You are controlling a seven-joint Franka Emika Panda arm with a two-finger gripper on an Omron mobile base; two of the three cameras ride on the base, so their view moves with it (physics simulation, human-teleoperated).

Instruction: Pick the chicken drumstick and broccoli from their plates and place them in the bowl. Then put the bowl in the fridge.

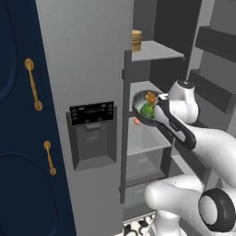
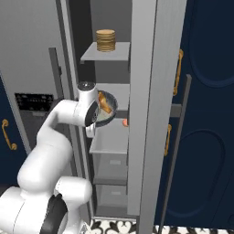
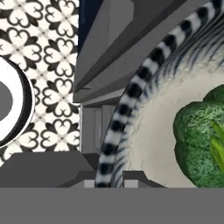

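Bowl: I carry the bowl (image 1: 146, 109) tipped steeply on its side at the open fridge (image 1: 87, 69), level with the middle shelf (image 1: 144, 88). Its outside is dark and speckled, its inside paler; in the hand view the rim (image 3: 131, 92) shows black-and-white bands around a cream interior.
Broccoli: the broccoli (image 1: 147, 109) sits inside the bowl, bumpy and green, bright in the left base view and darker in the hand view (image 3: 199, 140).
Drumstick: the chicken drumstick (image 1: 150, 97) lies in the bowl above the broccoli, orange-brown; from the right base view it rests against the upper wall (image 2: 105, 103).
Gripper: my gripper (image 1: 158, 112) is clamped on the bowl's rim, fingers drawn together on it.
Fridge interior: grey shelves stacked one above another, drawers (image 1: 144, 167) below.
Neighbours: a stack of tan discs (image 1: 136, 40) stands on the top shelf; a small orange-pink fruit (image 1: 137, 121) lies on the shelf just below the bowl.
Obstacles: the open right door's edge (image 2: 145, 109) stands close beside the bowl; the left door carries the black dispenser panel (image 1: 91, 113).
Surroundings: navy cabinets (image 1: 20, 138) with gold handles (image 1: 32, 84) flank the fridge; patterned floor tiles (image 3: 43, 65) below.
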